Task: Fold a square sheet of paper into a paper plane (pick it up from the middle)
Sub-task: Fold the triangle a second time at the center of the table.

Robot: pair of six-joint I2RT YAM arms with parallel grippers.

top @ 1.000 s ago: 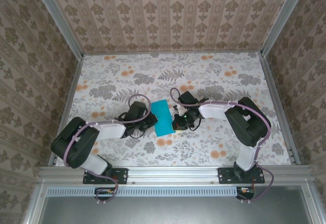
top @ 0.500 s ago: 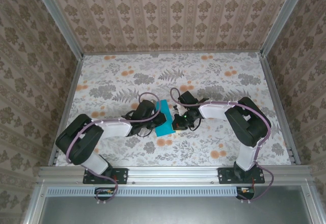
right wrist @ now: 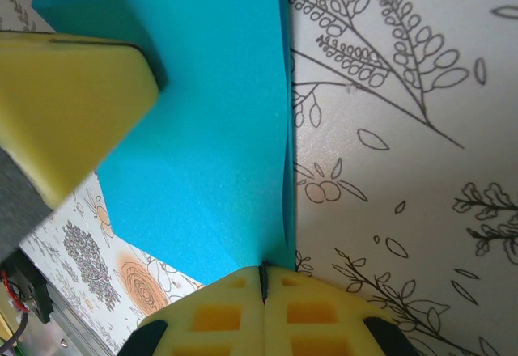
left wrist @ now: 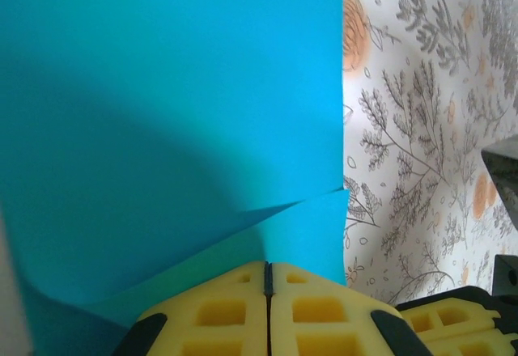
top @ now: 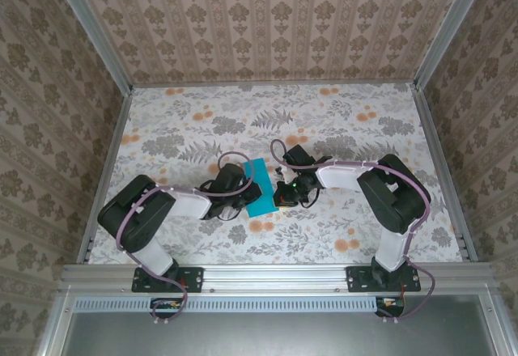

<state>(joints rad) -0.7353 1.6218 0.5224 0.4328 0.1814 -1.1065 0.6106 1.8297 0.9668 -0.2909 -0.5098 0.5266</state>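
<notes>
arms [top: 182,204] low, reaching inward | left fingers [left wrist: 218,315] pressed together over paper plane [left wrist: 162,113] | right fingers [right wrist: 312,315] likewise, at edge

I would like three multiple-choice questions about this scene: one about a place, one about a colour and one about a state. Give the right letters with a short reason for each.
1. Where does the folded paper lie on the table?
A. In its far left corner
B. Between the left gripper and the right gripper
C. At its far right edge

2. What colour is the folded paper?
A. Orange
B. White
C. Teal-blue

3. How do the left gripper's jaws stand?
A. Wide open
B. Shut, fingers together
C. Closed around a cup

Answers:
1 B: the top view shows the paper between the tips of the two arms, near the table's middle.
2 C: the paper looks teal-blue in every view.
3 B: in the left wrist view the yellow fingers meet with no gap.
</notes>
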